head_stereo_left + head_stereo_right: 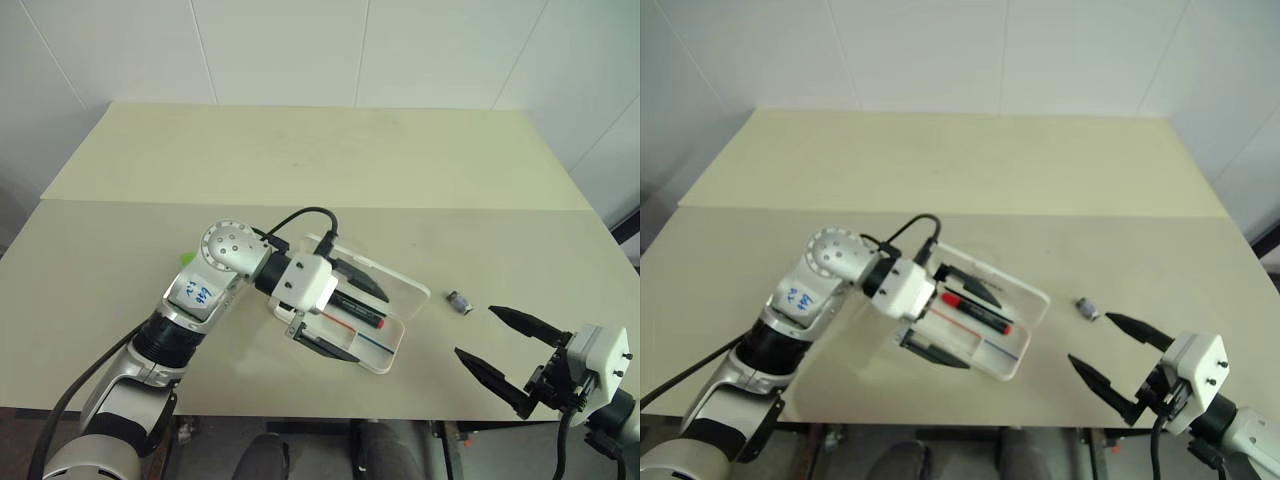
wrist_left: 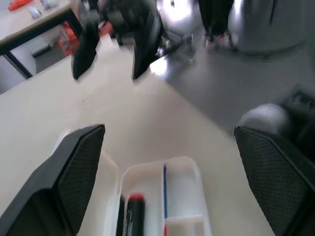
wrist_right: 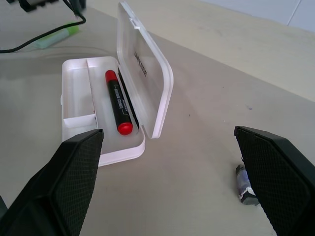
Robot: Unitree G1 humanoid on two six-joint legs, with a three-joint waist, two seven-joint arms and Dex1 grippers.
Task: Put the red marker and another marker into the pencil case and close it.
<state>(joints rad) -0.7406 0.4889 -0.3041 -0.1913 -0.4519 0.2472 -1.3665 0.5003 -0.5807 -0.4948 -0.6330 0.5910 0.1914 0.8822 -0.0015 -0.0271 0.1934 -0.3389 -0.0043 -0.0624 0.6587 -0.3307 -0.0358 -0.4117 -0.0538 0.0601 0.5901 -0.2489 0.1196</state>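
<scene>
So the pencil case (image 3: 142, 73) sits open mid-table with its lid tilted up, and the red marker (image 3: 118, 102) lies inside the tray. The green highlighter (image 3: 55, 38) is on the table off to the left, outside the case. Left gripper (image 1: 338, 312) hovers over the case, fingers spread, nothing in them. Right gripper (image 1: 500, 352) hangs at the near right, fingers apart too, near a little grey piece (image 1: 459, 302).

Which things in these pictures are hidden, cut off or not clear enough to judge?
- Green highlighter: the left arm covers nearly all of it in the head views; a black cable crosses it in the right wrist view.
- Lettering on the pencil case lid: too small to read.
- Small grey piece: partly behind a right end effector finger; what it is stays unclear.
</scene>
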